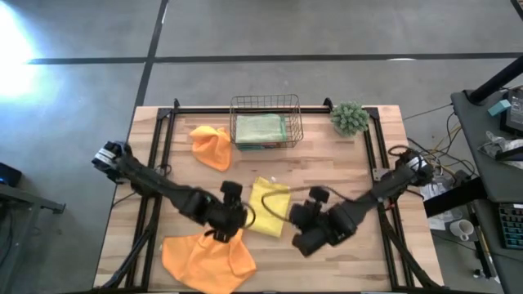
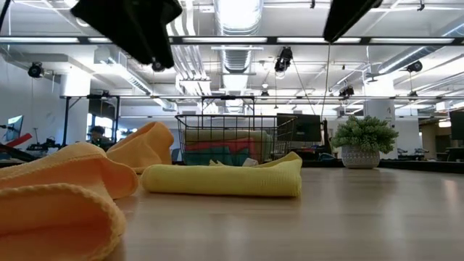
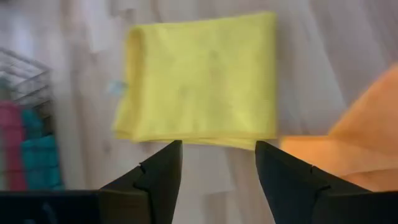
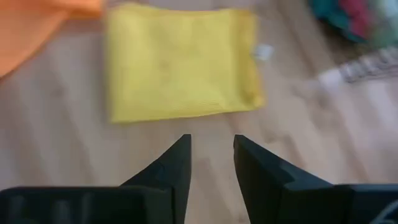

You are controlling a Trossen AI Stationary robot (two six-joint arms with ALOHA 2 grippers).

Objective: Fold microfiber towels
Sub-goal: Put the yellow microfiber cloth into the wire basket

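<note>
A folded yellow towel [image 1: 269, 207] lies flat on the wooden table between my two grippers, also seen in the low view [image 2: 225, 180]. My left gripper [image 3: 217, 155] hovers open above the table just left of the yellow towel [image 3: 199, 78], with nothing between its fingers. My right gripper [image 4: 211, 146] hovers open to the towel's right [image 4: 177, 62], its gap narrower, also with nothing in it. A crumpled orange towel [image 1: 206, 257] lies near the front edge below my left gripper [image 1: 233, 214]. A second orange towel [image 1: 211, 145] lies bunched at the far left.
A wire basket [image 1: 264, 122] at the far edge holds folded green, teal and pink towels. A small green plant [image 1: 350, 118] stands to its right. Bare wood shows at the table's front right [image 1: 359, 261].
</note>
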